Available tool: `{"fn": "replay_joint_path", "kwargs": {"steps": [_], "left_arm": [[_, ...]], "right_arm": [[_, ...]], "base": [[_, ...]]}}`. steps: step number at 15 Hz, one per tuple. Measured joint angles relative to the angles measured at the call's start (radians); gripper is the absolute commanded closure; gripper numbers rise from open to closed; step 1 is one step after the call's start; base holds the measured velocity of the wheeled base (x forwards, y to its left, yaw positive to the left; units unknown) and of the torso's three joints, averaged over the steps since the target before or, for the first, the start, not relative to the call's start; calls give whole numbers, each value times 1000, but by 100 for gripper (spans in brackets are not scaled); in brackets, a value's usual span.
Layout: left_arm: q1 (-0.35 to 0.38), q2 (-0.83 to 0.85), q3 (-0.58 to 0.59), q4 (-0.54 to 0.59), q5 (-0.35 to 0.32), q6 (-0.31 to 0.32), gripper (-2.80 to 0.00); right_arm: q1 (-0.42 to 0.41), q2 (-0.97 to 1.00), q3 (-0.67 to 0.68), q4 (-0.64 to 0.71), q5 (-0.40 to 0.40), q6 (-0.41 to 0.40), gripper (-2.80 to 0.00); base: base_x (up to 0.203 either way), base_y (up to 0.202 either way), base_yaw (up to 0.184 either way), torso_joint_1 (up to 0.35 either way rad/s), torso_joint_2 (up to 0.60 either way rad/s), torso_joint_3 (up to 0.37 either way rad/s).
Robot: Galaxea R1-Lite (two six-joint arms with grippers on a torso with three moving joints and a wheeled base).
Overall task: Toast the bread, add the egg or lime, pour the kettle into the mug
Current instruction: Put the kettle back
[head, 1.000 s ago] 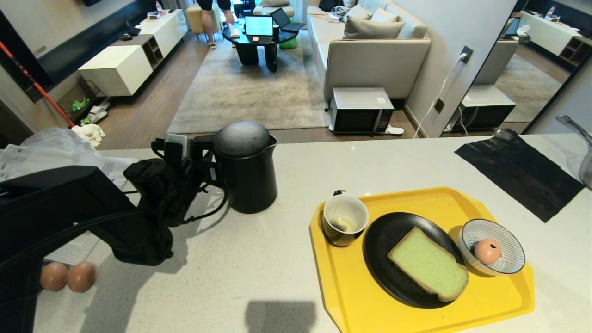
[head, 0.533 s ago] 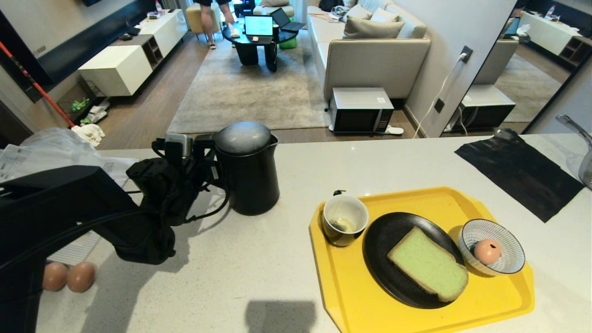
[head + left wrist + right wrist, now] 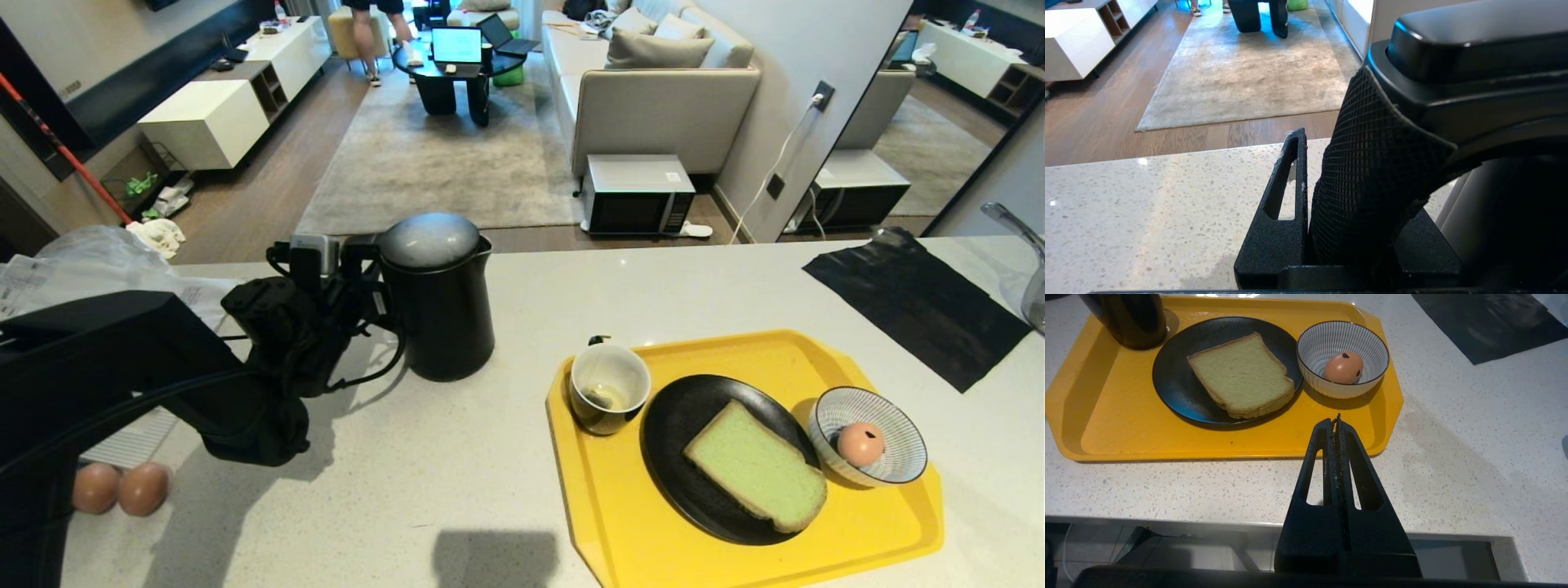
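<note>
The tall black kettle (image 3: 437, 302) stands upright on the white counter, left of the yellow tray (image 3: 620, 523). My left gripper (image 3: 359, 278) is shut on its textured loop handle (image 3: 1372, 183), one finger (image 3: 1286, 196) pressed against the handle's side. On the tray are the mug (image 3: 608, 388), white inside, the green bread (image 3: 755, 469) on a black plate (image 3: 678, 441), and the pinkish egg (image 3: 860, 443) in a striped bowl (image 3: 898, 425). My right gripper (image 3: 1336, 420) is shut and empty above the counter's near edge, close to the tray; the bread (image 3: 1241, 375) and egg (image 3: 1344, 367) lie beyond it.
Two brown eggs (image 3: 118, 487) lie at the counter's near left, under my left arm. Papers and a plastic bag (image 3: 90, 261) are at the far left. A black mat (image 3: 914, 302) covers the far right. A clear object (image 3: 1033, 269) stands at the right edge.
The kettle in my left gripper has edged very slightly toward the tray. Nothing else has moved.
</note>
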Motion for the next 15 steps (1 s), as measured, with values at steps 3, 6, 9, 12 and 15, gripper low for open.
{"fn": "replay_joint_path", "kwargs": {"steps": [3, 6, 9, 12, 15], "left_arm": [[1, -3, 0, -1, 0, 0, 0], [3, -4, 1, -1, -1, 0, 0], [7, -4, 1, -1, 1, -1, 0], [6, -4, 0, -1, -1, 0, 0], [6, -4, -1, -3, -1, 0, 0]], "right_arm": [[0, 0, 0, 0, 0, 0, 0], [0, 0, 0, 0, 0, 0, 0], [0, 0, 0, -1, 0, 0, 0], [0, 0, 0, -2, -1, 2, 0], [0, 0, 0, -2, 0, 4, 0]], "base": [[0, 0, 0, 0, 0, 0], [0, 0, 0, 0, 0, 0], [0, 0, 0, 0, 0, 0], [0, 0, 0, -47, 90, 43], [0, 0, 0, -157, 302, 139]]}}
